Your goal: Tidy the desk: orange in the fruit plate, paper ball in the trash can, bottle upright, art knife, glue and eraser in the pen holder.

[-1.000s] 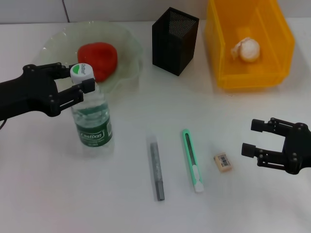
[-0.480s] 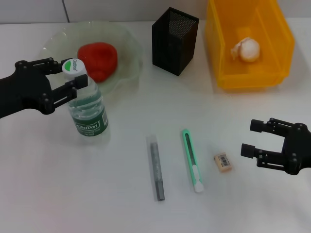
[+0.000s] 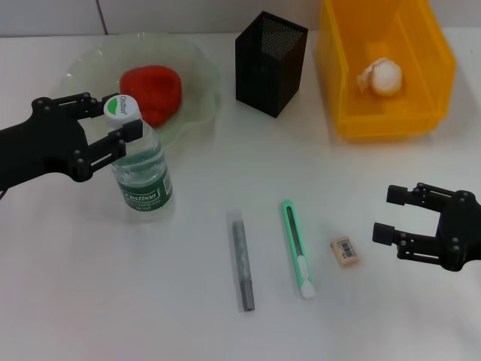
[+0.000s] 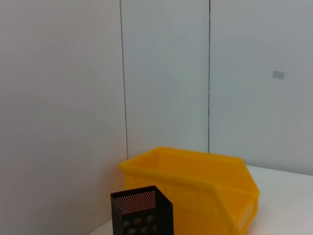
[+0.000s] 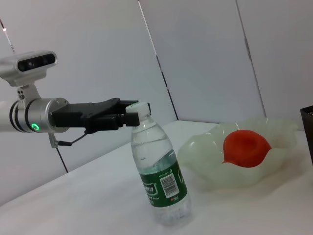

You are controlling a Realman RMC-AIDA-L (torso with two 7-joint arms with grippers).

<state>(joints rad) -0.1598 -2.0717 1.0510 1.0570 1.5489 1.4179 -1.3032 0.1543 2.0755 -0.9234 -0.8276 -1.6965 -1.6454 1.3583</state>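
The clear water bottle (image 3: 141, 171) with a green label stands upright in front of the fruit plate (image 3: 197, 75). My left gripper (image 3: 116, 114) is shut on its white cap; the right wrist view shows the same hold, left gripper (image 5: 128, 114) on bottle (image 5: 159, 171). The orange (image 3: 152, 92) lies in the plate. The paper ball (image 3: 380, 77) is inside the yellow trash can (image 3: 440, 68). The grey glue stick (image 3: 241, 259), green art knife (image 3: 297, 248) and eraser (image 3: 345, 251) lie on the table. My right gripper (image 3: 385, 213) hovers open just right of the eraser.
The black mesh pen holder (image 3: 270, 62) stands at the back between plate and trash can. The left wrist view shows only the pen holder (image 4: 142, 211), the trash can (image 4: 195, 188) and the wall behind them.
The left gripper and the bottle it holds shifted back-left, then returned slightly right and nearer, staying upright. The right arm has not moved.
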